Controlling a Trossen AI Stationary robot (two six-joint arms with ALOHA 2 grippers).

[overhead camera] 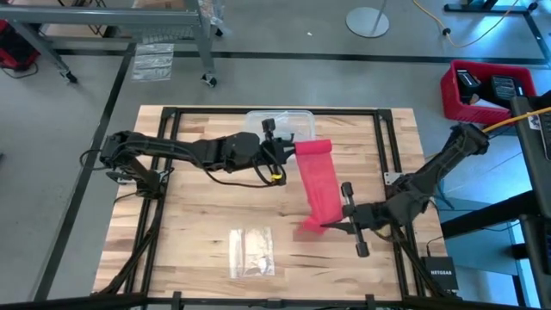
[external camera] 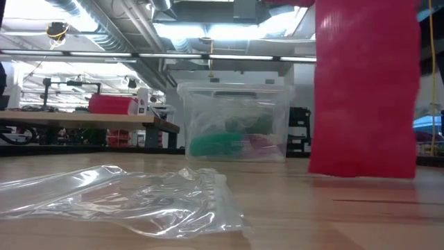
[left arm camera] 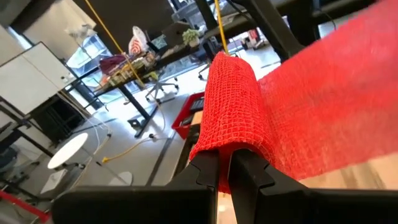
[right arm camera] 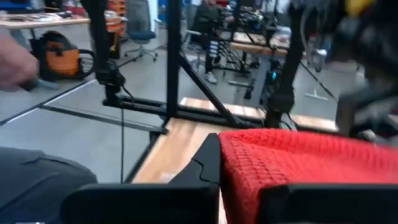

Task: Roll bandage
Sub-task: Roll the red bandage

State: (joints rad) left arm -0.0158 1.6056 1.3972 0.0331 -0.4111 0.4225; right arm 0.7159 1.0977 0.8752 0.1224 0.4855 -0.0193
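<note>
- Table (overhead camera: 198, 215): light butcher-block wooden top, bordered by a black metal frame.
- Clear plastic box (external camera: 234, 121): stands on the far side of the table, near its middle; green and dark red contents show through its walls.
- Small clear plastic bag (overhead camera: 251, 251): lies flat and crumpled near the front edge, well apart from the box.

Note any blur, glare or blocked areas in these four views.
Right wrist view: background and upper right smeared by motion blur. Low view: bright ceiling lights glare; the bandage fills the right side; the plastic bag nearby looks soft. Left wrist view: daylight glare behind. High view: even light, sharp.
</note>
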